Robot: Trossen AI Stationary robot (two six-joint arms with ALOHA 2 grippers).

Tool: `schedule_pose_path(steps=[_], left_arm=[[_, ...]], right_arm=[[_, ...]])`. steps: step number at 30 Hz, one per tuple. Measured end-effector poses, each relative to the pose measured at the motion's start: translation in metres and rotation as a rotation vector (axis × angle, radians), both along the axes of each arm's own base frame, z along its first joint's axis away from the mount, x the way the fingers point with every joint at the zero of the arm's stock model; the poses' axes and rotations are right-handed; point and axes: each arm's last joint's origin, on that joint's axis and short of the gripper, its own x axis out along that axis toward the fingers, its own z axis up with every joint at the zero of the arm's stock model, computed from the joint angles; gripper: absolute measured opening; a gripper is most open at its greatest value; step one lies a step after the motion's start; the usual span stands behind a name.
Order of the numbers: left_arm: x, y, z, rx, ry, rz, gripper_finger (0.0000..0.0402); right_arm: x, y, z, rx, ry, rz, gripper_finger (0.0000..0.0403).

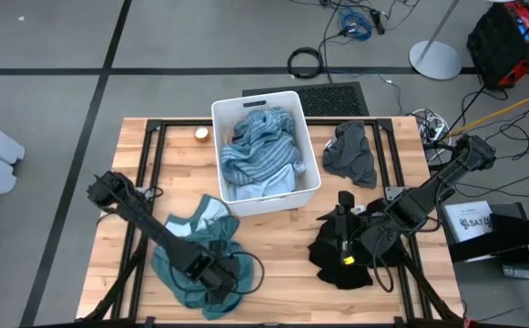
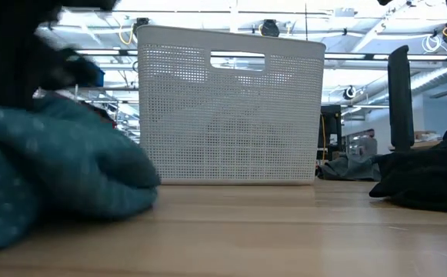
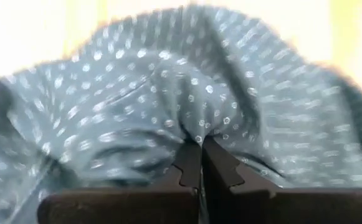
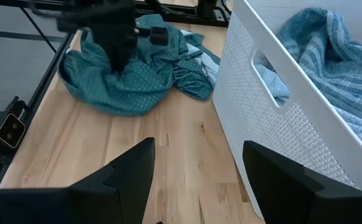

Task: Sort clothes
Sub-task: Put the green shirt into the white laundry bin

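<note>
A teal green garment with white dots [image 1: 194, 248] lies bunched on the table's near left, in front of the white bin [image 1: 311, 155]. My left gripper [image 1: 220, 281] stands on its near part, shut on the cloth [image 3: 200, 144]. The bin holds a blue-grey striped piece [image 1: 262, 144] and a light blue one [image 1: 266, 187]. A dark grey garment [image 1: 351, 155] lies to the right of the bin. Near the table's right front, a black garment [image 1: 337, 260] lies heaped. Above it my right gripper [image 4: 196, 180] hangs open with nothing between its fingers. My left gripper pinches a raised ridge of the teal garment [image 3: 190, 127] between its two shut fingertips [image 3: 221, 168]. One layer or several, I cannot tell. The fingers come from above, slanting down. The garment rests on the table, spread around the fingers.
A small round object [image 1: 201, 135] sits left of the bin at the far side. Black frame rails [image 1: 151, 164] run along the table's edges. The teal garment's far part reaches up to the bin's near left corner.
</note>
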Motion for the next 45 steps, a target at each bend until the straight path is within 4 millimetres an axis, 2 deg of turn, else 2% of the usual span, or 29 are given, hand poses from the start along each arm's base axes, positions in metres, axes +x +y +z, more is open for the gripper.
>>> schedule_pose_path(steps=[5, 12, 21, 25, 31, 37, 45], left_arm=[[0.017, -0.001, 0.034, 0.05, -0.072, -0.058, 0.0004], [0.03, -0.004, 0.098, 0.172, -0.206, -0.114, 0.0003], [0.036, -0.002, 0.183, 0.295, -0.458, -0.127, 0.0002], [0.036, 0.003, 0.212, 0.347, -0.564, -0.066, 0.0002], [0.036, 0.01, 0.237, 0.346, -0.639, -0.018, 0.0002], [0.037, 0.014, 0.244, 0.357, -0.654, -0.02, 0.0002], [0.036, 0.018, 0.241, 0.377, -0.618, -0.022, 0.0001]], right_arm=[[0.0, 0.0, 0.0, 0.0, 0.0, 0.0, 0.0231], [0.0, 0.0, 0.0, 0.0, 0.0, 0.0, 0.0231], [0.0, 0.0, 0.001, 0.006, -0.007, 0.001, 0.0231], [0.0, 0.002, 0.0, 0.04, 0.01, 0.039, 0.0231], [0.009, 0.013, -0.012, 0.041, 0.089, 0.145, 0.0231], [0.026, 0.025, -0.027, -0.045, 0.085, 0.198, 0.0231], [0.029, 0.023, -0.013, -0.143, 0.014, 0.263, 0.0231]])
